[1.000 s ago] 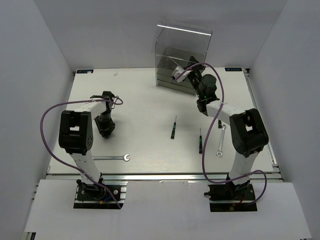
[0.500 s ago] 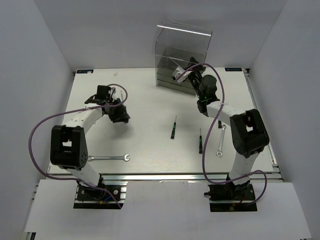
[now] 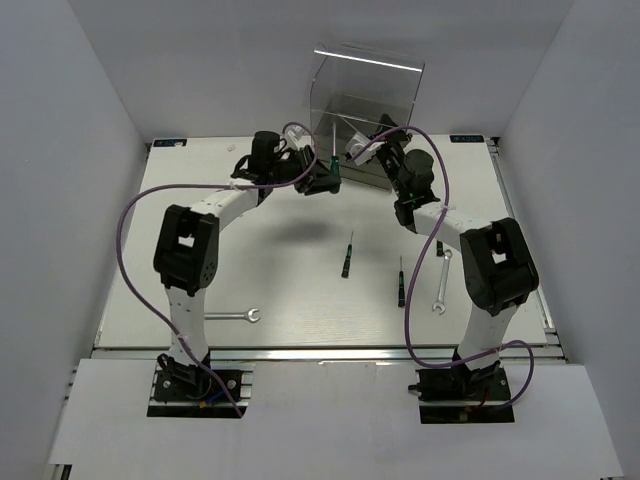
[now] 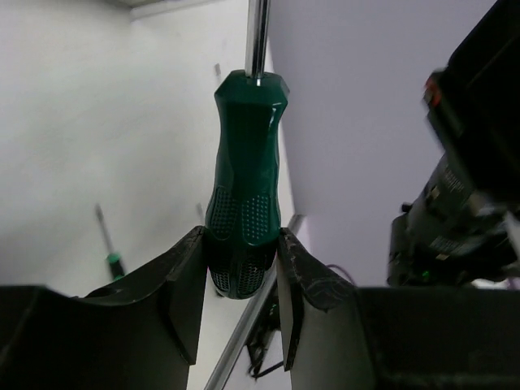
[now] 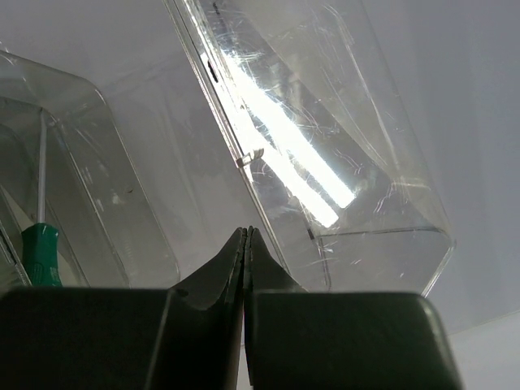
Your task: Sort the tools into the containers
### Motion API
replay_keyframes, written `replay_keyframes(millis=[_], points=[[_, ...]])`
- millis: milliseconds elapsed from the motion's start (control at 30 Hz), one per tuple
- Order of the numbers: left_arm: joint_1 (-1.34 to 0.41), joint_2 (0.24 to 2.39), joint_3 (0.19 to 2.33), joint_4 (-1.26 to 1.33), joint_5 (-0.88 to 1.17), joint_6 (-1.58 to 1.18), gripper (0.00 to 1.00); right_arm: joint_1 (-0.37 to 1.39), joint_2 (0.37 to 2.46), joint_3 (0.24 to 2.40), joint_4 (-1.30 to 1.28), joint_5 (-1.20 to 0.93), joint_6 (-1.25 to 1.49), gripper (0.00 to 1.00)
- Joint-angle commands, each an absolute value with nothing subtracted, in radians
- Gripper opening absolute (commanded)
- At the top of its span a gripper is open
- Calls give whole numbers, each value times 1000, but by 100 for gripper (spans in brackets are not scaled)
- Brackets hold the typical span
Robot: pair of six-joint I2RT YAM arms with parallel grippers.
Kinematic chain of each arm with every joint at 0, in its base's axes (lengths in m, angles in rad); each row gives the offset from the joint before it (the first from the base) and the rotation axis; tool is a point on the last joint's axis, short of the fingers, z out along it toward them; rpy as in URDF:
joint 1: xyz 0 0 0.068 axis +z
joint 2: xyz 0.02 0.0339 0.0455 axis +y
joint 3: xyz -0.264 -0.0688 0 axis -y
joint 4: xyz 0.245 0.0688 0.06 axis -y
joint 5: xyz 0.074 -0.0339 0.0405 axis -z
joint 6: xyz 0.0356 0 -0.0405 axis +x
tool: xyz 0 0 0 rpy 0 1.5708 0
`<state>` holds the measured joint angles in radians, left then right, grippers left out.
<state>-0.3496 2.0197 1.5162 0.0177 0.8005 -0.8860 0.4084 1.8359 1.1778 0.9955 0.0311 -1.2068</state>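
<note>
Swung over to cabinet (image 3: pixel 366 98), left jaws clamp screwdriver (image 4: pixel 244 195); right jaws closed.

Cabinet (image 3: pixel 365 105) at the far edge of the table (image 3: pixel 200 270); left gripper (image 3: pixel 327 180) just left of the cabinet front, with one screwdriver (image 4: pixel 244 187) upright between its fingers; right gripper (image 5: pixel 246 237) against the cabinet front; second screwdriver (image 3: pixel 347 258) lying mid-table; third screwdriver (image 3: pixel 401 282) to its right, apart; one wrench (image 3: pixel 441 282) further right; other wrench (image 3: pixel 225 317) near the front left.

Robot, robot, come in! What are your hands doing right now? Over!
Left gripper jaws shut on screwdriver, near the cabinet. Right gripper jaws shut, up against the cabinet. Both arms crowd that spot. Over.
</note>
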Motion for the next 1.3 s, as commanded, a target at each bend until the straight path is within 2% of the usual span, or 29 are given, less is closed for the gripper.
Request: replay_keyframes(millis=[0, 267, 700, 1267], points=[[-354, 2069, 1671, 221, 870, -1046, 0, 403, 1789, 1203, 1063, 57, -1189, 0], [-362, 2226, 1824, 377, 796, -1256, 0, 403, 1792, 1213, 1063, 58, -1190, 0], [-420, 2347, 1922, 549, 465, -1348, 0, 403, 1795, 1223, 1065, 58, -1192, 0], [-477, 2356, 2052, 262, 89, -1456, 0, 402, 1793, 1203, 1083, 60, -1184, 0]])
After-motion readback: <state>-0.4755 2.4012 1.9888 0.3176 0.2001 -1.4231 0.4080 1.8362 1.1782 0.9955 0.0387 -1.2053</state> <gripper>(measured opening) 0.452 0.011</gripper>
